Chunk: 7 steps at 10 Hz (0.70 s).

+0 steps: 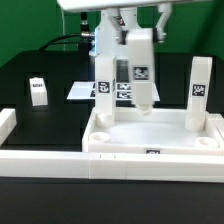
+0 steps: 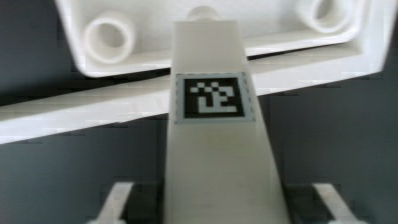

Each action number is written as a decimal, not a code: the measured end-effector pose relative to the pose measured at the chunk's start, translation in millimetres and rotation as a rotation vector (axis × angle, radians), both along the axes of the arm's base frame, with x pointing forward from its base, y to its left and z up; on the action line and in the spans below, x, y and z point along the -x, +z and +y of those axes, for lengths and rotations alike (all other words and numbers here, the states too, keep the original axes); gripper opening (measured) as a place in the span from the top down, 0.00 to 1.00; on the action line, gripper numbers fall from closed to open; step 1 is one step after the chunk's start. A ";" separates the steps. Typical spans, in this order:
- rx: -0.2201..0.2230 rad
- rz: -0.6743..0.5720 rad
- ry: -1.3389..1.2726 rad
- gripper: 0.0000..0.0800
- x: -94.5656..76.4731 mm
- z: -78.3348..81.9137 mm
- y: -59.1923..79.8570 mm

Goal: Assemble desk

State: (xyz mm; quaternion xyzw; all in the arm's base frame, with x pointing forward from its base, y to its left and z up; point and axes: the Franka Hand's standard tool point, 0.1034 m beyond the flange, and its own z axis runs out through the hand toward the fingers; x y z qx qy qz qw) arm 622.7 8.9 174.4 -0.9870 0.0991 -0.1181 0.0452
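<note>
a white leg [image 1: 141,75] is gripped in the narrowed claw [image 2: 217,203], tip down over the tabletop [image 1: 150,135] on the table [image 1: 40,62]. a second leg [image 1: 104,78] and a third leg [image 1: 200,85] are seen upright at its corners.

smooth white plastic tabletop [image 1: 165,128] and leg [image 2: 215,160].

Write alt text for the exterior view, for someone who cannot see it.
The end effector holds a white tagged leg upright over the white tray-like tabletop. A second leg and a third leg stand upright at its far corners; a fourth leg rests on the black table at the exterior view's left.
</note>
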 end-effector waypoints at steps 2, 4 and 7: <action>0.007 -0.019 -0.002 0.64 -1.2 -2.5 -0.7; 0.045 -0.149 -0.011 0.64 -5.8 -4.1 -0.9; 0.057 -0.149 0.047 0.64 -5.2 20.3 -5.5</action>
